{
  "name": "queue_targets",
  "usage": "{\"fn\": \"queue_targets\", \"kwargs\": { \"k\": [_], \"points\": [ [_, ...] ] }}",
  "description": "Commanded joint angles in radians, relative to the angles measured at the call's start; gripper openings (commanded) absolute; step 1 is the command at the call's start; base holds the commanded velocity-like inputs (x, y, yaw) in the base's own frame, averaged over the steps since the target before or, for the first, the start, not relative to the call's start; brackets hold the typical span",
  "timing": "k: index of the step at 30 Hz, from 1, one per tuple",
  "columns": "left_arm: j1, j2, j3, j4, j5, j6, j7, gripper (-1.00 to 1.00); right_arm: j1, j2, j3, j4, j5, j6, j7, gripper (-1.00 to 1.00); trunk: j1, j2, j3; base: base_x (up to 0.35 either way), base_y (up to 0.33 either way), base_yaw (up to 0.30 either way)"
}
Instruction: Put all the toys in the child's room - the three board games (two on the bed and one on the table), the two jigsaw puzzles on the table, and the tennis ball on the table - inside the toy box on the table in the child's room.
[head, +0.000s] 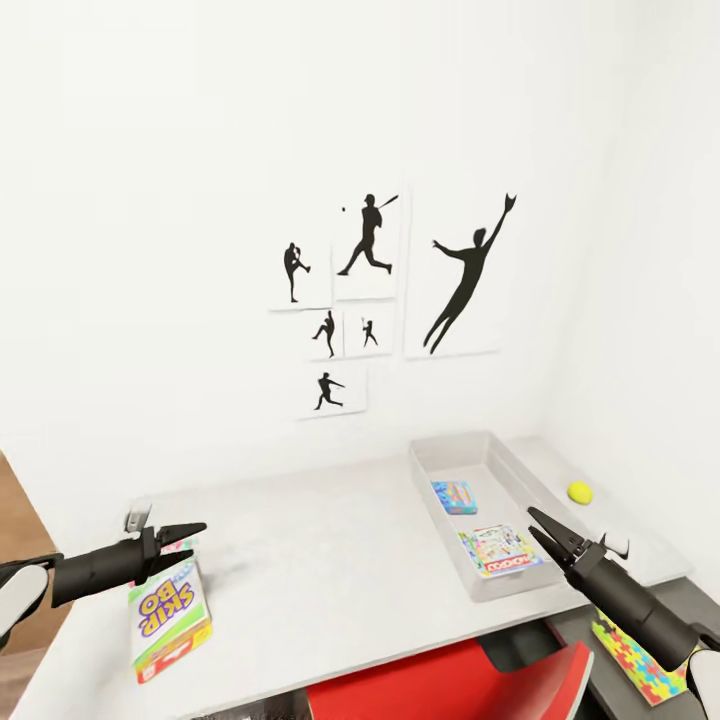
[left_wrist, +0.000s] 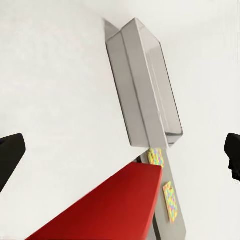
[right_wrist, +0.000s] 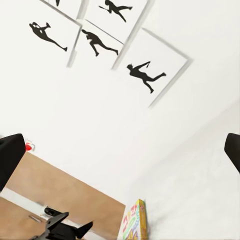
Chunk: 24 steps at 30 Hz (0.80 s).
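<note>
The pale grey toy box (head: 430, 470) (left_wrist: 145, 85) sits on the table (head: 320, 560) at the right. Two board games lie inside it, a blue one (head: 454, 496) and a white-and-green one (head: 500, 551). A third board game, a Skip-Bo box (head: 168, 610) (right_wrist: 134, 221), lies near the table's front left. My left gripper (head: 192, 538) (left_wrist: 121, 155) (right_wrist: 67, 229) hovers open just above it. The yellow tennis ball (head: 580, 491) rests right of the toy box. My right gripper (head: 533, 522) (right_wrist: 120, 155) hangs open over the box's near right corner. Two jigsaw puzzles (left_wrist: 156, 157) (left_wrist: 170, 201) lie on the lower dark section; my right arm partly hides one jigsaw puzzle (head: 640, 655).
A red chair (head: 450, 685) (left_wrist: 115, 205) is pushed against the table's front edge between my arms. White walls close in behind and to the right, with baseball silhouette prints (head: 370, 290) (right_wrist: 100, 40). Wood floor (head: 20, 520) shows at the left.
</note>
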Motion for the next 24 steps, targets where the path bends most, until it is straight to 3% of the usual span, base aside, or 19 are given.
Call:
{"fn": "queue_targets", "kwargs": {
  "k": [1,8,24],
  "points": [
    [-0.001,0.001,-0.002,-0.001,0.003,0.003,-0.004,1.0,0.0,0.0,-0.001,0.0,-0.001,0.005,0.002,1.0,0.0,-0.001,0.0,-0.016,0.034,0.265],
    [-0.001,0.004,0.004,-0.009,0.001,0.006,-0.037,1.0,0.0,-0.001,-0.001,0.0,-0.001,0.005,0.002,1.0,0.0,-0.001,0.005,-0.006,0.013,0.268],
    [-0.004,0.007,0.016,-0.009,-0.01,0.011,-0.045,1.0,0.0,-0.001,-0.001,0.0,-0.001,0.005,0.002,1.0,0.0,-0.001,0.014,0.0,0.001,0.275]
  ]
}}
